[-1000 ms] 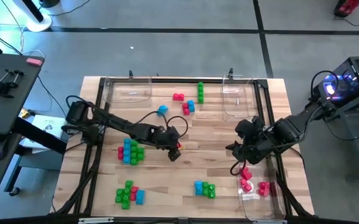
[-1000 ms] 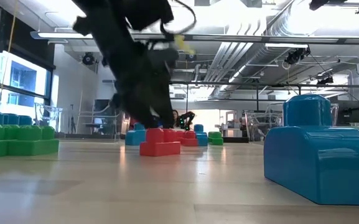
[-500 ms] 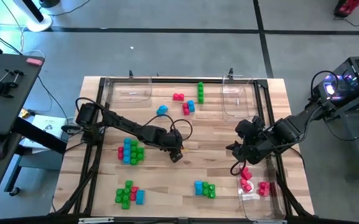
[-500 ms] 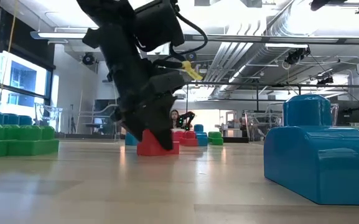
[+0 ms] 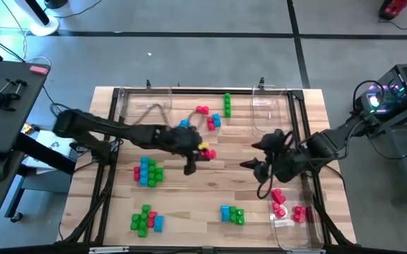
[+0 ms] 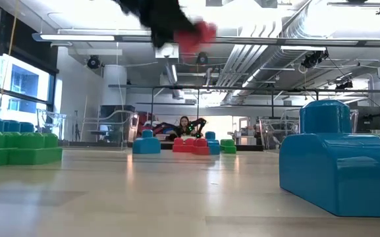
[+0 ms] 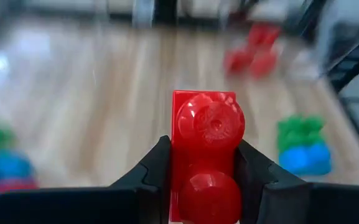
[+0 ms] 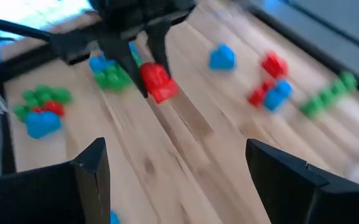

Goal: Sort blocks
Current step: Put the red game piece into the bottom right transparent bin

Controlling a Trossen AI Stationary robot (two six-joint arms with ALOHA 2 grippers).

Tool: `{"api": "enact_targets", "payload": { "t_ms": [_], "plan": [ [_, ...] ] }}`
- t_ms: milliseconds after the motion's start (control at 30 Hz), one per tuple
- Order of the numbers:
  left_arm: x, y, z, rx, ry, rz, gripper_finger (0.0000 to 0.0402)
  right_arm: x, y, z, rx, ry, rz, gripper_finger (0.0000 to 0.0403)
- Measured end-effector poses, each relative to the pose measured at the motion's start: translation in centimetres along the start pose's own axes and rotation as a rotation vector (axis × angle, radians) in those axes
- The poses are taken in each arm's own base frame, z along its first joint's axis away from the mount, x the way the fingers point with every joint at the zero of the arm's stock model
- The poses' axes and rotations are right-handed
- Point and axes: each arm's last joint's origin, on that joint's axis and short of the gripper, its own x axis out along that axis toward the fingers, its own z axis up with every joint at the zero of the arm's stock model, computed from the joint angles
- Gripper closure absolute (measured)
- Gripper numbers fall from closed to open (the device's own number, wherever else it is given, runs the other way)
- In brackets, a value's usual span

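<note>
above the table's middle, left gripper [image 7: 205, 180] pinching a red block [image 7: 205, 152], lifted clear. right gripper [image 8: 173, 180] spread wide, empty, near the tray [image 5: 309, 236] holding red blocks [image 5: 281, 201]. sorting barely begun: mixed green, blue and red blocks [image 5: 148, 171] scattered on the table [image 5: 316, 113].

1. We see one red block [image 7: 205, 158], two studs, clamped lifted above mid-table.
2. Green-blue-red clusters [image 5: 147, 171] lie left; a blue-green pair [image 5: 232, 214] near centre.
3. Red, blue and green blocks [image 5: 212, 113] lie far; red ones [image 5: 279, 203] sit near right.
</note>
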Motion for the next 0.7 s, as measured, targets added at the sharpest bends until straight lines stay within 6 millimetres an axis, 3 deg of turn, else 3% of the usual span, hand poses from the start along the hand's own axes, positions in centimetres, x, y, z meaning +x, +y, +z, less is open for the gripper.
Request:
{"api": "enact_targets", "payload": {
  "t_ms": [133,267,433,700],
  "plan": [
    [-3.4,-0.6,3.2,0.119,-0.118,0.028,0.0315,1.7,0.9,2.0,-0.113,-0.112,0.049,0.0148],
    [-4.6,-1.3,5.1,0.212,-0.143,0.018,0.0315,3.8,1.8,3.6,-0.304,-0.206,0.053,0.0148],
    [-3.6,-1.1,4.8,0.200,-0.060,0.045,0.0315,6.0,2.4,4.1,-0.482,-0.217,0.044,0.0148],
    [-2.9,-1.2,4.9,0.204,-0.068,0.051,0.0315,8.5,2.7,3.7,-0.554,-0.142,0.078,0.0163]
  ]
}}
